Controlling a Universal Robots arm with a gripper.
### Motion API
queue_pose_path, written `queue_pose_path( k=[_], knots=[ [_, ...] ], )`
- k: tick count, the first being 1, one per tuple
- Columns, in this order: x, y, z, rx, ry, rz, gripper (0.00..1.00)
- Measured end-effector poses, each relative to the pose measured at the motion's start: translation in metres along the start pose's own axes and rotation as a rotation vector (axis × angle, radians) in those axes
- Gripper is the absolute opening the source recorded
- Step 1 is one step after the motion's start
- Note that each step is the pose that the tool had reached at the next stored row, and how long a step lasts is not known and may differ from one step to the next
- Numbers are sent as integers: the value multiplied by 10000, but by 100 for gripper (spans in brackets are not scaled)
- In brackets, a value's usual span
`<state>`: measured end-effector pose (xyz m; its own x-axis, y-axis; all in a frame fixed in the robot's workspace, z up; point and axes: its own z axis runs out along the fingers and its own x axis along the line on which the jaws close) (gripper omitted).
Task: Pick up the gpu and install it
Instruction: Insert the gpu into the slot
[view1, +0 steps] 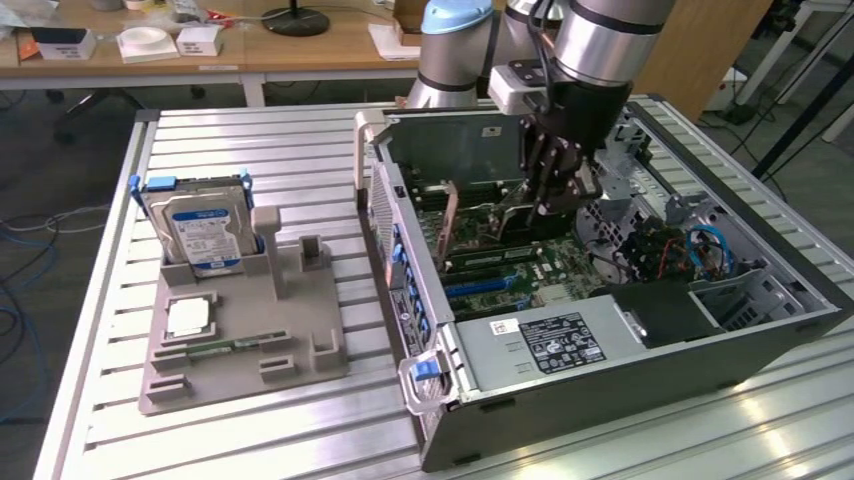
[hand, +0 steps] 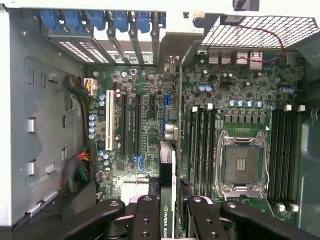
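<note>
Seen edge-on, the gpu (hand: 168, 165) is a thin dark card with a green label, pointing down at the motherboard (hand: 240, 100). My gripper (hand: 170, 202) is shut on it, one black finger (hand: 146, 215) on each side. The card hangs over the board between the long black expansion slots (hand: 123, 125) and the memory slots (hand: 202, 145). In the exterior view my gripper (view1: 551, 205) reaches down into the open computer case (view1: 641, 360), over the green board. I cannot tell whether the card's edge touches a slot.
A power supply (view1: 561, 340) fills the case's near end, and cables (view1: 694, 250) lie at the exterior view's right. On the table a grey holder (view1: 240, 350) carries a hard drive (view1: 200, 230) and a small green memory stick (view1: 234, 347). The bare CPU socket (hand: 242, 165) sits beside the memory slots.
</note>
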<state>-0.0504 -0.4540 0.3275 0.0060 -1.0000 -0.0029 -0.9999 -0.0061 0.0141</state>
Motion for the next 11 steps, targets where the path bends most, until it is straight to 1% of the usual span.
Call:
queue_pose_path(
  k=[11],
  knots=[
    [5, 25, 158, 1, 1, 0, 26]
  ],
)
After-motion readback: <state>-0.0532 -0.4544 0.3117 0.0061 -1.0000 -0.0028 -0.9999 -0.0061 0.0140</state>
